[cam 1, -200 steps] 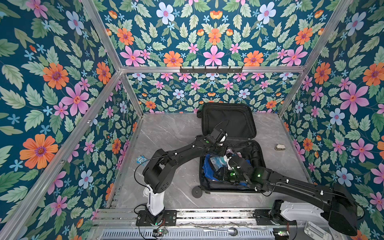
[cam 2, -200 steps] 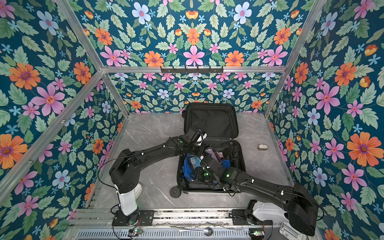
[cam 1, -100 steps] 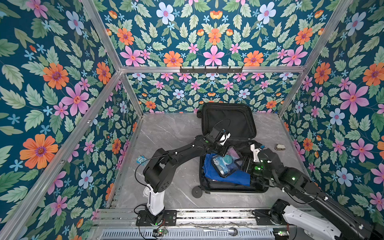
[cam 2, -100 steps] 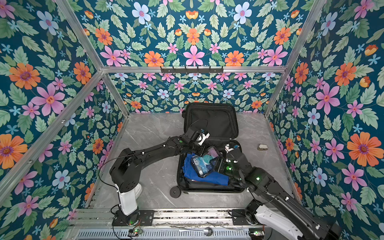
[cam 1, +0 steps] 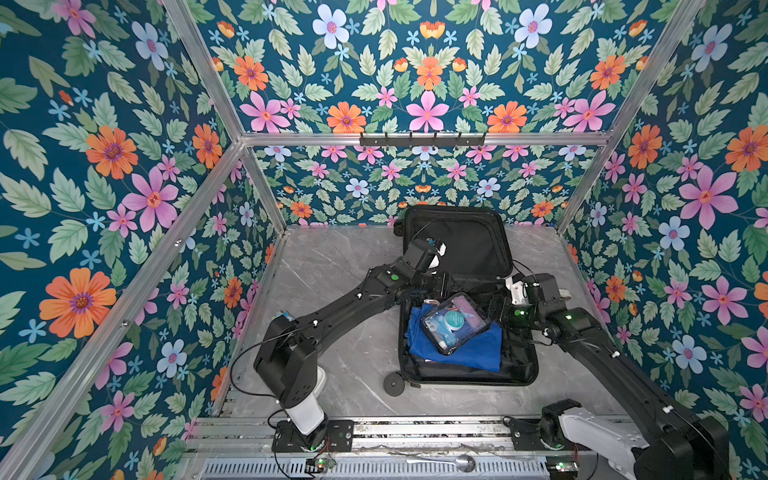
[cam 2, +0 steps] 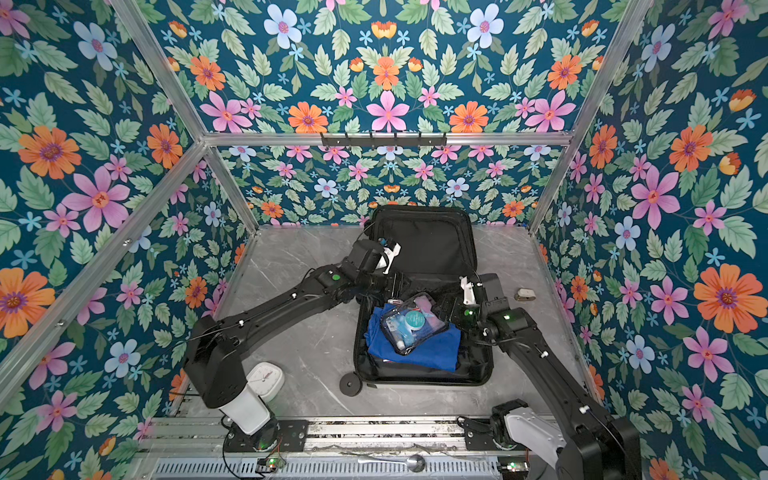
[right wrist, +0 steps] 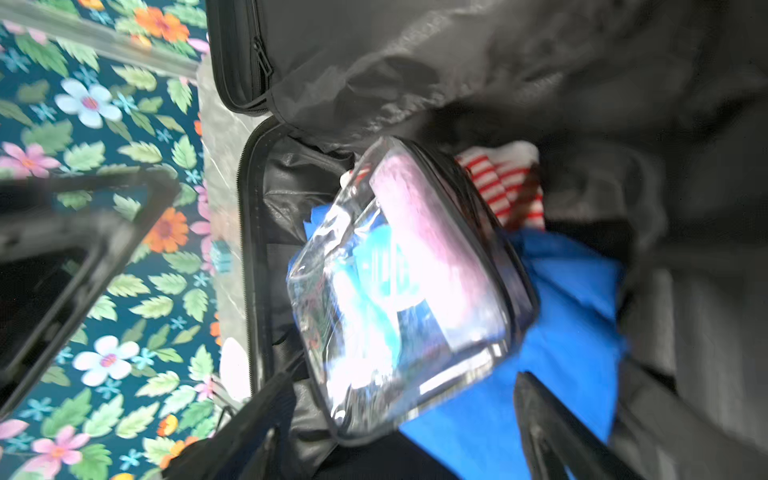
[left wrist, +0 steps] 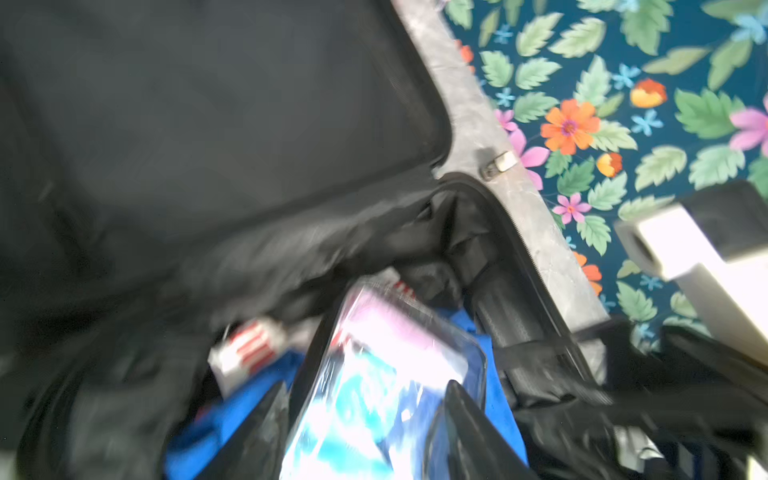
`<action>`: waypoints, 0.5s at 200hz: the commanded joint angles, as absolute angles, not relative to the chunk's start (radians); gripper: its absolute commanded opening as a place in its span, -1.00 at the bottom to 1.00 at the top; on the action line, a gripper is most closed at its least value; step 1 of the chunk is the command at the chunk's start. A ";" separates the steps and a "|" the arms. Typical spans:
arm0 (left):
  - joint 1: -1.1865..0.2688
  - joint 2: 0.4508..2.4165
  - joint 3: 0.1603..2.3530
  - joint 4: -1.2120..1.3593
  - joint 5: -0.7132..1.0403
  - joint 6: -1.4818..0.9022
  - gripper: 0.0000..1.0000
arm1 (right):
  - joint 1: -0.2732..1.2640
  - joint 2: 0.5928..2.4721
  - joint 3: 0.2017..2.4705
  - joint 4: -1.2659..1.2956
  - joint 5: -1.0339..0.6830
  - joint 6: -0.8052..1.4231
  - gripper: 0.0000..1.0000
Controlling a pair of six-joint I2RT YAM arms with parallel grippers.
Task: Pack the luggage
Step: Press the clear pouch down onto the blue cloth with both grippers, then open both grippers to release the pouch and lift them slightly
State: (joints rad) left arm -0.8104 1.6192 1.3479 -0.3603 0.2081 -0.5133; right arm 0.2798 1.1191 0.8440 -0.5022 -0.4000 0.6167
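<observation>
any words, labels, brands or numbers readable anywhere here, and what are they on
No text can be read in any view.
Print on the items inside the toiletry pouch: too blurred to read, in both top views and both wrist views.
Dial of the white clock: marks too small to read.
Inside of the luggage: plain black lining, no lettering shows.

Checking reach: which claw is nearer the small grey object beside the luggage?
Right. The right claw is at the luggage edge beside the object; left claw at the opposite edge.
</observation>
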 commanded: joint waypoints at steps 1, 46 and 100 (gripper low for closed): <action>-0.811 1.533 1.222 -0.384 0.206 -0.719 0.21 | 0.277 1.188 0.871 -0.469 -0.417 0.516 0.66; -0.822 1.353 0.932 -0.212 0.254 -0.944 0.24 | 0.275 1.300 0.899 -0.443 -0.440 0.479 0.57; -0.851 1.421 0.849 -0.045 0.316 -1.027 0.26 | 0.274 1.329 0.896 -0.418 -0.481 0.485 0.47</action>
